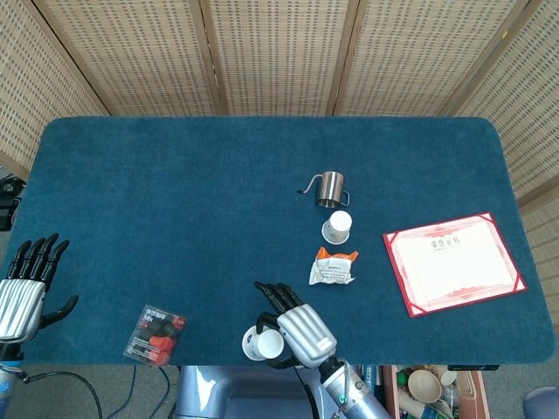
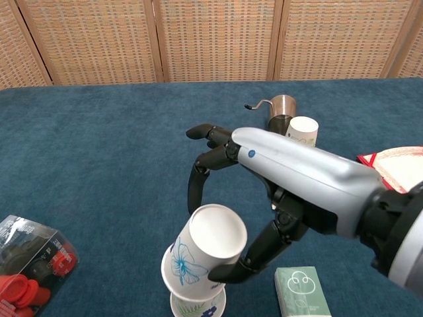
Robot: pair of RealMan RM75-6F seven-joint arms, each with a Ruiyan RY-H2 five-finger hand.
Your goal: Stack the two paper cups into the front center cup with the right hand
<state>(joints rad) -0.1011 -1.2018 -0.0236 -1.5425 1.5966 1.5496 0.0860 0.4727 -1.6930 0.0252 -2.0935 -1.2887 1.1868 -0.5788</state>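
At the near edge of the desk (image 1: 175,192), the right hand (image 2: 277,191) is grasping a paper cup (image 2: 198,254) between its thumb underneath and its fingers (image 2: 198,173) arching over the top. That cup is tilting to the left, its closed base facing up and toward the camera, and its mouth is over the upturned base of the front center cup (image 2: 197,306), which is standing on the blue cloth right at the near edge. From the head view the pair is showing as a white ring just left of the silver hand. A small green and white box (image 2: 301,292) is lying just to the right of the stack. Far to the left, a packet with red and black contents (image 1: 155,334) is lying near the edge, and the left hand (image 1: 24,292) is hovering over the left end of the desk, holding nothing, its fingers straight and apart. Further in, a crumpled orange and white wrapper (image 1: 333,266) is lying right of center, with a second paper cup (image 1: 337,227) standing just beyond it, upside down and apart from the stack. A steel pitcher (image 1: 328,188) is standing just beyond that cup. A red-bordered certificate (image 1: 452,261) is lying flat toward the right end.
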